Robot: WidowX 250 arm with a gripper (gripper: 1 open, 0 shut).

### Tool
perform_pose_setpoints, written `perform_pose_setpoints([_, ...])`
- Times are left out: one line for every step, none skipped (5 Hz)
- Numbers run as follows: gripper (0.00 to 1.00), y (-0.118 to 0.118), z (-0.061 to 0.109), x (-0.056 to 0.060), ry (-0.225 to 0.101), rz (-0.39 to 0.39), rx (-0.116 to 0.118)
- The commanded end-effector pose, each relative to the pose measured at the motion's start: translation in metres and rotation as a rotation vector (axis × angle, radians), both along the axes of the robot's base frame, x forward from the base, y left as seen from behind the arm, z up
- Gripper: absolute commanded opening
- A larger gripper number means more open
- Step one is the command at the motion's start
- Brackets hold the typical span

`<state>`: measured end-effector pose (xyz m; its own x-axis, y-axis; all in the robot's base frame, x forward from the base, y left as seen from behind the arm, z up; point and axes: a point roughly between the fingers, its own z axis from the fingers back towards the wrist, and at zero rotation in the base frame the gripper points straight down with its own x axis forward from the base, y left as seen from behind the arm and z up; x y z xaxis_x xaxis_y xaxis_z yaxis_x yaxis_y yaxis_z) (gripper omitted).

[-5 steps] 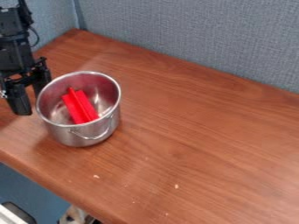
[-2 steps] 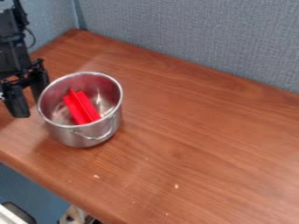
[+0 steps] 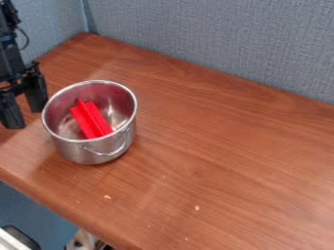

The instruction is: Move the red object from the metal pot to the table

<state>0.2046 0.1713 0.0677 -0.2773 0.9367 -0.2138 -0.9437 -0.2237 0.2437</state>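
Note:
The red object [image 3: 89, 118] lies inside the metal pot [image 3: 92, 147], slanted across its bottom. The shiny pot stands on the table [image 3: 222, 146] near its left end, with a small handle on its front right side. My black gripper [image 3: 16, 109] hangs at the left edge of the view, just left of the pot's rim and apart from it. Its fingers point down and stand open with nothing between them. Part of the gripper is cut off by the frame edge.
A grey-blue wall runs behind the table. The table's front edge runs diagonally from the left down to the bottom right, close to the pot.
The gripper has shifted slightly to the left and up, a little further from the pot. The pot and the red object have not moved.

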Motion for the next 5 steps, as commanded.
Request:
perform_pose_setpoints([1.0,-0.003,0.028,0.007,-0.06,-0.089,0.049])
perform_pose_setpoints([1.0,-0.006,0.04,0.016,-0.068,-0.119,0.035])
perform_pose_setpoints([1.0,-0.008,0.056,0.024,-0.075,-0.151,-0.013])
perform_pose_setpoints([1.0,-0.002,0.048,0.017,-0.075,-0.16,-0.005])
perform_pose_setpoints([1.0,0.006,0.041,0.014,-0.07,-0.163,-0.001])
